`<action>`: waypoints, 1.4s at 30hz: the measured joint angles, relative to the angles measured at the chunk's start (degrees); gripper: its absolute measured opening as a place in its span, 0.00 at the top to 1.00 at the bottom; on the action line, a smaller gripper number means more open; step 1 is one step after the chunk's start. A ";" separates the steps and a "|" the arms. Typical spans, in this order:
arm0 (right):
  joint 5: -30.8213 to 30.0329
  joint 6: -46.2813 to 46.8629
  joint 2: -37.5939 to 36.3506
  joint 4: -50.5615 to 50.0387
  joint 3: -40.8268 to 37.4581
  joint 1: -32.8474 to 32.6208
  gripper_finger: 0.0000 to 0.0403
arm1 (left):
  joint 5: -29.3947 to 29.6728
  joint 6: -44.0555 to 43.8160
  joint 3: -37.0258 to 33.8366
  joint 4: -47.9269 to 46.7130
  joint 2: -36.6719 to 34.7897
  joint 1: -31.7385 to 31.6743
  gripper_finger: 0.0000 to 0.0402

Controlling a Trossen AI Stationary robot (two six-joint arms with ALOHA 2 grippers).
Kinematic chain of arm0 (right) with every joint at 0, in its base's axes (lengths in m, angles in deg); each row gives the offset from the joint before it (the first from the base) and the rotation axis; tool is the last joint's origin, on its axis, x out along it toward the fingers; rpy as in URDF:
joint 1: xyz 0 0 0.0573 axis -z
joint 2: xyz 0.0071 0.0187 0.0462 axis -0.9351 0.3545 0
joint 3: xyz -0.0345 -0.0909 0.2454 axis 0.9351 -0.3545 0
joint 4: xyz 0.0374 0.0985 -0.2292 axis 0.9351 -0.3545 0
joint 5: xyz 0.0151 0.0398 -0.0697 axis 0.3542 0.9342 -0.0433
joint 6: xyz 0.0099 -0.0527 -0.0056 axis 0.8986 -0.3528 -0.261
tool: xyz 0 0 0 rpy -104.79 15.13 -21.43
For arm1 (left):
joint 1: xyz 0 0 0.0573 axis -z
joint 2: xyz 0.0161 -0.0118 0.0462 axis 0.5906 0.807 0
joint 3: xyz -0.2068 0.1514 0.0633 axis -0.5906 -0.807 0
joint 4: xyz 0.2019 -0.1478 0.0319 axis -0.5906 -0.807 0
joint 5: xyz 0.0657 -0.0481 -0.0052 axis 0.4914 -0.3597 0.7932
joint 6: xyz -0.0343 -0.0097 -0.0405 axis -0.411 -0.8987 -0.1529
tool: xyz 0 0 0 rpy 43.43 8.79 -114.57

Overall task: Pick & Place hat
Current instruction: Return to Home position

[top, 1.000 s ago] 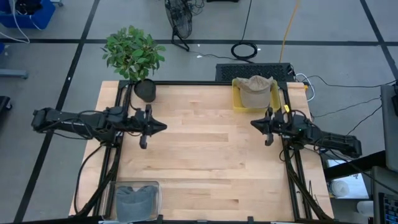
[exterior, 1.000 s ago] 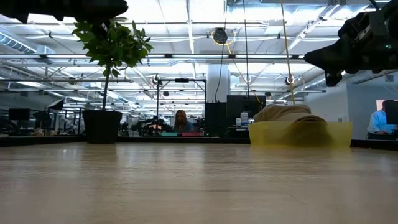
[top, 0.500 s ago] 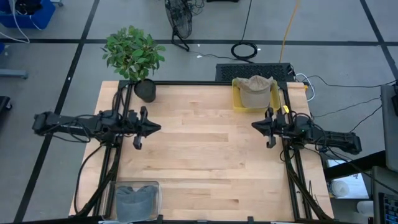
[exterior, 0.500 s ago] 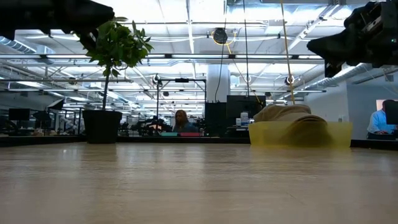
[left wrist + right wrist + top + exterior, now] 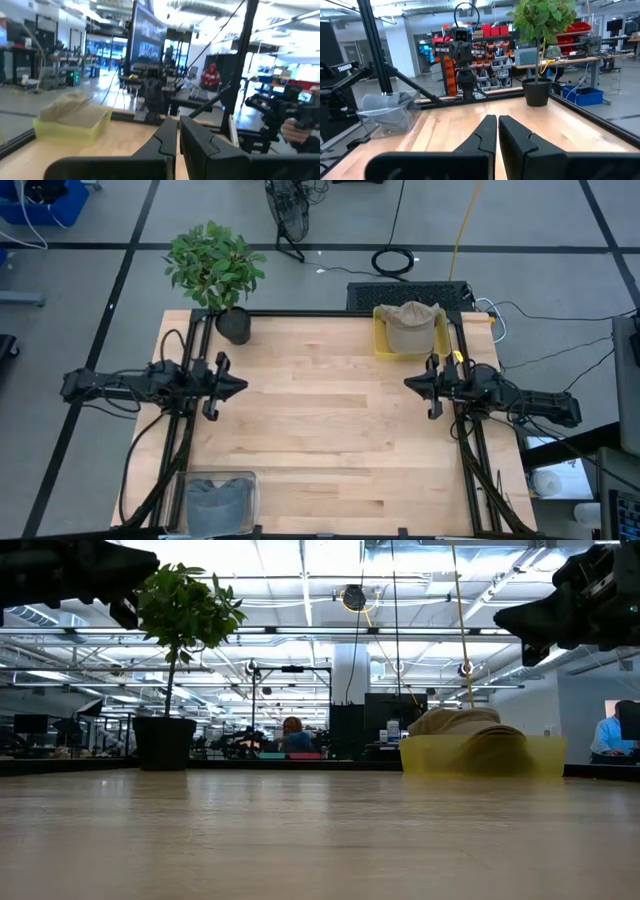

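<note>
A tan hat (image 5: 410,318) lies in a yellow bin (image 5: 381,338) at the table's far right; it also shows in the low view (image 5: 465,725) and in the left wrist view (image 5: 66,104). My left gripper (image 5: 240,385) is shut and empty, held above the table near its left edge. My right gripper (image 5: 408,381) is shut and empty, held above the table near its right edge, a little nearer than the bin.
A potted plant (image 5: 218,272) stands at the far left corner. A clear bin with grey cloth (image 5: 220,500) sits at the near left corner. Bare wood (image 5: 330,420) spreads between the arms. People show in the room beyond the table.
My left gripper has drawn back toward the table's left edge, staying shut and level. My right gripper has kept almost still. The hat has stayed in its bin.
</note>
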 joint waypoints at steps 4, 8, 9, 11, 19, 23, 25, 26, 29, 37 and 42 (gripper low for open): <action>0.00 0.00 0.00 -1.92 0.00 0.00 0.98 | -1.43 0.00 -1.14 -0.27 -3.16 0.00 0.94; 0.00 -0.20 0.00 -1.77 0.00 0.00 0.98 | -1.56 0.61 -1.24 -3.28 -5.55 0.01 0.94; 0.00 -0.24 0.01 -1.60 0.00 0.00 0.98 | -1.58 0.66 -1.25 -4.06 -6.00 0.00 0.94; 0.00 -0.42 0.00 -1.18 0.00 0.02 0.98 | -1.56 0.68 -1.27 -4.93 -6.94 0.00 0.94; 0.13 -0.66 0.00 -1.12 0.00 0.01 0.97 | -0.64 1.61 -1.27 -12.89 -11.46 0.00 0.94; 2.86 -0.85 0.00 -1.12 0.00 0.00 0.97 | -0.62 2.62 -1.27 -16.59 -12.92 0.00 0.94; 3.26 -0.85 0.00 -1.12 -0.02 0.00 0.97 | -0.62 2.51 -1.27 -18.61 -13.35 0.01 0.94; 3.24 -0.88 0.00 -1.12 -0.02 0.00 0.97 | -0.64 2.12 -1.27 -19.96 -13.52 0.05 0.94; 3.26 -1.47 0.00 -1.12 -0.02 0.00 0.97 | -0.74 -0.36 -2.76 -20.68 -13.86 0.47 0.94; 3.23 -1.31 0.07 -2.04 -0.02 0.00 0.98 | 1.65 -3.46 -7.33 -14.92 -14.48 1.18 0.94; 3.19 -1.63 0.45 -2.00 -0.02 0.01 0.97 | -2.16 1.02 -7.31 -10.44 -14.49 1.22 0.94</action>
